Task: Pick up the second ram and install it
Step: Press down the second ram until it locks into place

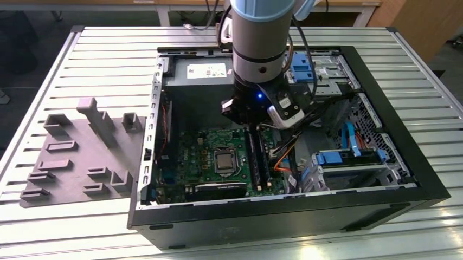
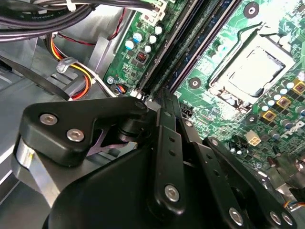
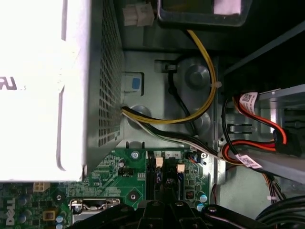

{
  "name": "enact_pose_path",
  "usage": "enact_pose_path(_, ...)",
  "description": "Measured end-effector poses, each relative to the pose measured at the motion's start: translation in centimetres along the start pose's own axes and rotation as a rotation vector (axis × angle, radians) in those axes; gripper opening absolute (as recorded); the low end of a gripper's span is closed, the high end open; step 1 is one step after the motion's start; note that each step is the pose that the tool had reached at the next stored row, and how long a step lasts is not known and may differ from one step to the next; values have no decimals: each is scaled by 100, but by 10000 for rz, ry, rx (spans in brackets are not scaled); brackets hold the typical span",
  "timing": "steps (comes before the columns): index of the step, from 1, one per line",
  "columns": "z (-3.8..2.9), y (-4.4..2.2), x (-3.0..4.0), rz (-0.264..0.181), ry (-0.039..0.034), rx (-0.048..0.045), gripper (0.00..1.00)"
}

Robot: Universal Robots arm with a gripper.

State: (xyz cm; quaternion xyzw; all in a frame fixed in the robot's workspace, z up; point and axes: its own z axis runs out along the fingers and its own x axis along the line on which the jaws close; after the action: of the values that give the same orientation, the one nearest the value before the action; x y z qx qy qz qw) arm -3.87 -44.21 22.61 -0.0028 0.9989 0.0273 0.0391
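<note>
Hand (image 1: 250, 125) low over RAM slots (image 2: 178, 52)

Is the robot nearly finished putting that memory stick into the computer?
It looks far along. The gripper is down inside the open computer case, right above the long memory slots on the green motherboard. The grey fixture tray outside holds no stick. Whether the second ram is fully seated can't be told from these views.

Fingertips of the hand (image 2: 164, 102) hidden behind its own black linkage in the second wrist view; the hand is shut. Second ram (image 1: 255, 154) mostly masked by the arm in the exterior view. Grey fixture plate (image 1: 76, 157) unblocked, slots empty.
</note>
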Motion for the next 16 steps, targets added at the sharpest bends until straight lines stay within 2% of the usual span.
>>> enact_pose_path(4,34,6,4,12,0,3,11)
enact_pose_path(16,70,4,7,13,0,4,11)
